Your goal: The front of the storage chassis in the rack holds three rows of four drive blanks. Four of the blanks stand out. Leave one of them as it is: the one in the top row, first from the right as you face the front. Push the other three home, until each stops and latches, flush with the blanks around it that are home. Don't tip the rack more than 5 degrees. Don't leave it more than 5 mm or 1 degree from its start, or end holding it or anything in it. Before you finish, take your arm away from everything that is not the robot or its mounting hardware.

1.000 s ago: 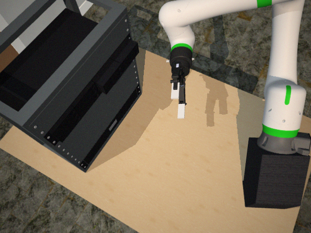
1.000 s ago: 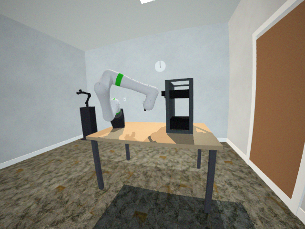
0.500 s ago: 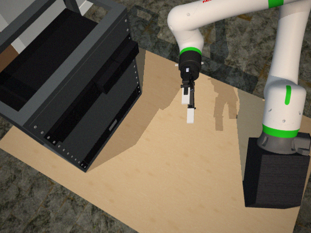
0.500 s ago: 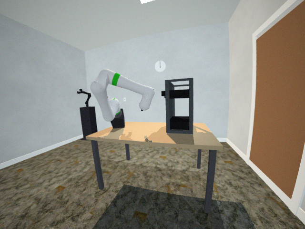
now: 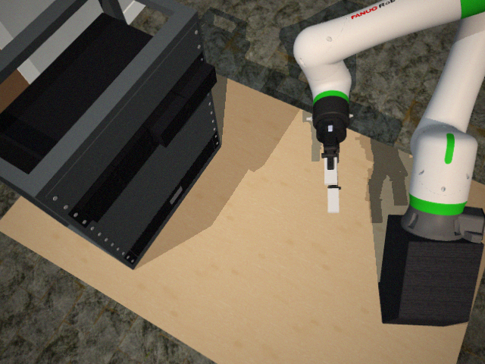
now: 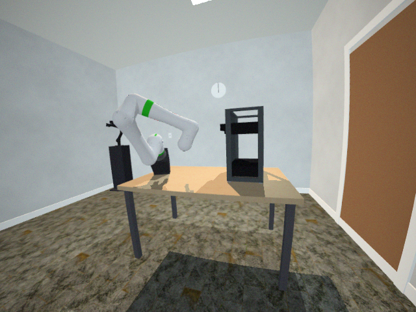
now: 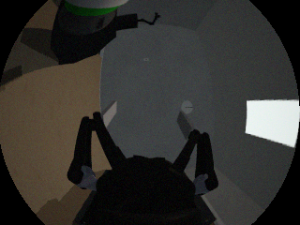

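Observation:
The dark grey rack stands on the left part of the wooden table. The black storage chassis sits high in it. From above, its front shows steeply; dark blanks stand out from it, one near the right end and one lower. I cannot tell their rows. My gripper is open and empty. It hangs over the table well to the right of the rack front, apart from it. In the wrist view it faces a grey wall and the arm's base, not the rack.
A second black unit sits in the rack's bottom. The arm's black pedestal stands at the table's right edge. Another black stand is beside the table. A brown door panel is on the right wall.

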You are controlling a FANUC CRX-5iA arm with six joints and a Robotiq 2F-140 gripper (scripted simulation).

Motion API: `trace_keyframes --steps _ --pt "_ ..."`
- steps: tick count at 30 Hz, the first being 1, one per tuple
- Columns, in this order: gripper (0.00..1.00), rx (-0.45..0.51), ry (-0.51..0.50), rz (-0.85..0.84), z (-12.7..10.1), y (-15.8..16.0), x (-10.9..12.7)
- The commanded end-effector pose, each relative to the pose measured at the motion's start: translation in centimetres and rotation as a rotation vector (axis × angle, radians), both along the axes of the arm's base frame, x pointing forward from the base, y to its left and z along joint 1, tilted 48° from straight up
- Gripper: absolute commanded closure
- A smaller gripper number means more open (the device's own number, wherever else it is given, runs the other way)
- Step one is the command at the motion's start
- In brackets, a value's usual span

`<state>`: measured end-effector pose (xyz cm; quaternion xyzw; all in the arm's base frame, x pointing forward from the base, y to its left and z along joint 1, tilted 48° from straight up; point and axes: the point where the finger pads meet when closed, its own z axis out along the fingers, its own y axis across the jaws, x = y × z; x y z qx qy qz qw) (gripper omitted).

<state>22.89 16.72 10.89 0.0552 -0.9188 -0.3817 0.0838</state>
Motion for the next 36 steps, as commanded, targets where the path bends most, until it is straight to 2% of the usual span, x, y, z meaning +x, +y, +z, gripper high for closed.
trace_keyframes --steps 1,12,22,24,36 --pt "0.0 0.0 -0.004 0.0 0.0 0.0 -0.1" --pt "0.0 -0.003 -0.015 -0.013 -0.4 0.5 0.6" --pt "0.0 -0.016 -0.068 -0.079 -2.2 2.7 4.0" --pt "0.0 -0.016 -0.068 -0.079 -2.2 2.7 4.0" --pt "0.0 -0.045 -0.199 -0.258 -6.1 7.7 12.1"
